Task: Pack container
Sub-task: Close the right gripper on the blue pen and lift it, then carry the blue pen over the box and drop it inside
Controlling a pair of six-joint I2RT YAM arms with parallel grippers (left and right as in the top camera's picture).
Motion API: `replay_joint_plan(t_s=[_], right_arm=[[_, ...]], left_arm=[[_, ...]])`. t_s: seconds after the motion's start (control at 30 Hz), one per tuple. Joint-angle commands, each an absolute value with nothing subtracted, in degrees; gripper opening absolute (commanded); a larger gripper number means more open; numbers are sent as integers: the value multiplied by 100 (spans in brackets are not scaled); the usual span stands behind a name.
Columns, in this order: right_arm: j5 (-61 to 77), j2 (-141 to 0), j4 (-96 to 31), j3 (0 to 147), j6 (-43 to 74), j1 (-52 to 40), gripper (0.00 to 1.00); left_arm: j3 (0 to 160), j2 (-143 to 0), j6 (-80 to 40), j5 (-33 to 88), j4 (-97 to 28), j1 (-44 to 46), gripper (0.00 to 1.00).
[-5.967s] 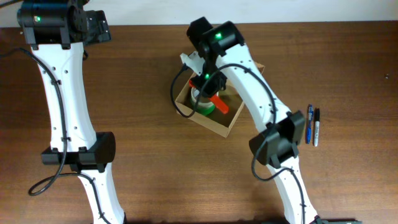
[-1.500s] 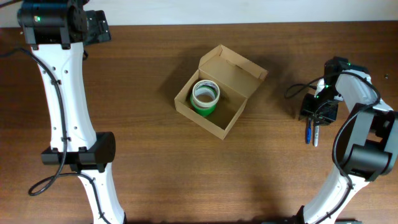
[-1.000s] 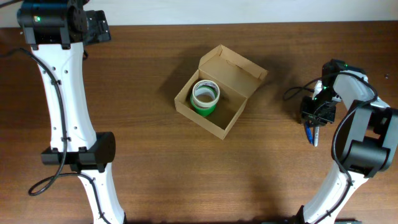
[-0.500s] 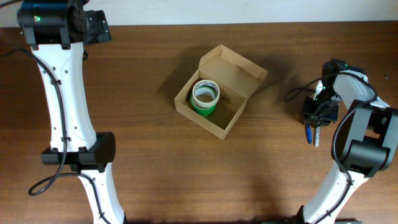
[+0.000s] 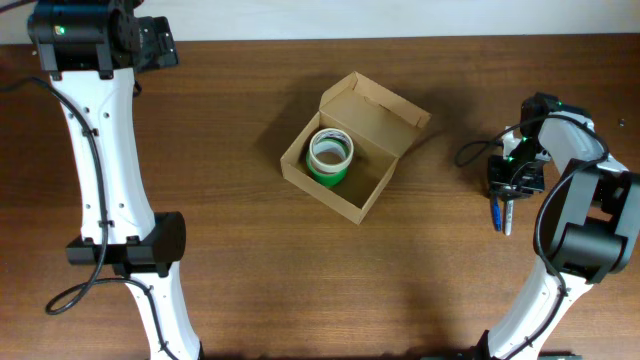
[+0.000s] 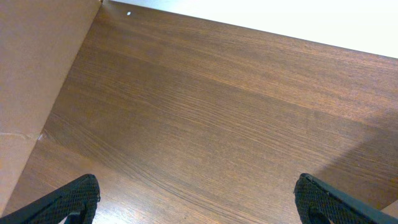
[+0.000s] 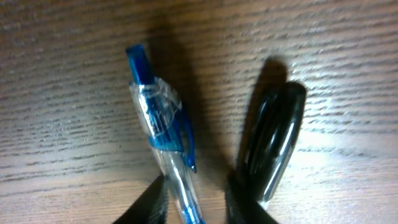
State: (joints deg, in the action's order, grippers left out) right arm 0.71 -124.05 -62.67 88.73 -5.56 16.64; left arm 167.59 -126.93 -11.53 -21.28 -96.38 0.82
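Three o'clock from the container [image 5: 375, 118], the blue pen [image 7: 163, 124] is loosely straddled by the right gripper [image 7: 196, 200], fingers part-spread; the left gripper [image 6: 199, 204] is spread wide.

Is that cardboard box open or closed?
Open: the cardboard box has its flap lid folded back, and a green tape roll shows inside.

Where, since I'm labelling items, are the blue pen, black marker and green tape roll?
blue pen [image 7: 163, 134]: right wrist view, clear barrel beside clip.
black marker [image 7: 270, 140]: right wrist view, middle of its body.
green tape roll [image 5: 324, 174]: overhead view, green lower side.
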Motion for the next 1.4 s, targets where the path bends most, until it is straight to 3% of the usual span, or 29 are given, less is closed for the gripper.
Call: replay_joint_plan(t_s=[0.0,0.13,0.3,0.5,0.8,1.03,1.37], right_arm=[[405,-12801,-6012,8829,-729,1651,26],[405,-12801,-5996,8829,-727,1651,4],[458,-12801,-6003,8829,-655,1651,4],[1437,-12763,-6265,9083,-659,1647,4],[1280,-12121,-7701,11268,73,1308,4],[716,-11209,-8488,12479,202,117,4],[187,-10912,-8523,12527,-244,-2060,4]], left_arm=[[16803,-12512,-1103,-2143,-9631,47,100],[16805,-12512,-1103,-2143,-9631,47,100],[16805,-12512,-1103,-2143,-9631,47,100],[16803,-12512,-1103,-2143,-9631,47,100],[16805,-12512,-1103,-2143,-9631,47,100],[16803,-12512,-1103,-2143,-9631,47,100],[16803,-12512,-1103,-2143,-9631,47,100]])
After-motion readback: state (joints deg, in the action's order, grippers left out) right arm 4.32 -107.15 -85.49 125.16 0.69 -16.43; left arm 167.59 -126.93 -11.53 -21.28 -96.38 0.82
